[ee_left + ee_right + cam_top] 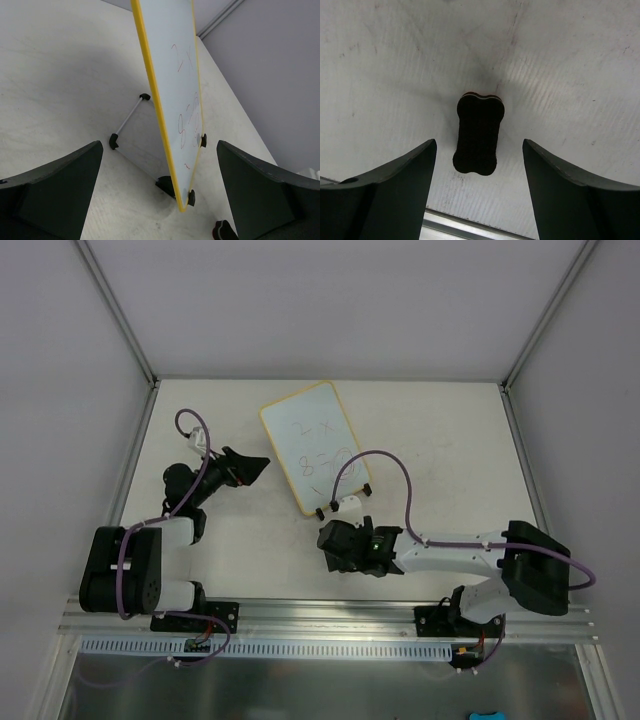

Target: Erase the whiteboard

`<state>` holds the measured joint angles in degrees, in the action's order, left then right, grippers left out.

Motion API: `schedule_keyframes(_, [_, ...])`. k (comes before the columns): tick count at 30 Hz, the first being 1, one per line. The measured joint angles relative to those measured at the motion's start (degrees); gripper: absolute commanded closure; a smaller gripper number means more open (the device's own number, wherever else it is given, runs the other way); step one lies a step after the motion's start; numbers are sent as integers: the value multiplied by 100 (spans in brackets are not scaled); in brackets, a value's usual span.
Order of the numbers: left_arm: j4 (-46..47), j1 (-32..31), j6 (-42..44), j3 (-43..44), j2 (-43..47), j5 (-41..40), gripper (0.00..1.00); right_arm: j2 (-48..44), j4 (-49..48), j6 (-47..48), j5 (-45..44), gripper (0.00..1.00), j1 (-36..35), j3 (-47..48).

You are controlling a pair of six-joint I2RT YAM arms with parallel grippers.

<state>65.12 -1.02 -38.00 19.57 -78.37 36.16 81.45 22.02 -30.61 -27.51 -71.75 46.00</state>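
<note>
The whiteboard [308,445] leans on its little stand in the middle of the table, yellow-rimmed and carrying red marker writing. In the left wrist view the whiteboard [175,65] is seen edge-on, straight ahead. My left gripper [250,468] is just left of it, jaws wide open and holding nothing [160,150]. My right gripper [335,545] hovers in front of the board's lower corner. Its jaws [479,142] point down at a black bone-shaped eraser [476,132] lying on the table. The eraser sits in the gap between the open fingers, with space on both sides.
The board's wire stand leg [129,116] with black feet reaches out behind it. A small dark piece [222,231] lies near the board's front foot. An aluminium rail [470,227] runs along the near table edge, just below the eraser. Frame posts and grey walls enclose the table.
</note>
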Motion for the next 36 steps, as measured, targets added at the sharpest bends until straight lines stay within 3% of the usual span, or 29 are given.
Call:
schedule_keyframes(6, [-57,0,22,-68,289,-2,1,321,-33,-136,31,35,-42,42])
schedule_keyframes(9, [-70,0,22,-72,302,-2,1,350,-52,-173,31,45,-39,42])
schedule_keyframes(23, [-68,0,17,-76,302,2,1,560,-385,-284,289,41,4,-7])
schedule_keyframes(28, [-68,0,15,-76,302,2,1,564,-446,-326,321,52,55,-87])
schedule_keyframes(34, [-63,0,17,-76,302,4,1,581,-494,-361,393,59,107,-168])
schedule_keyframes(36, [-63,0,17,-76,302,7,1,588,-511,-380,396,67,118,-179])
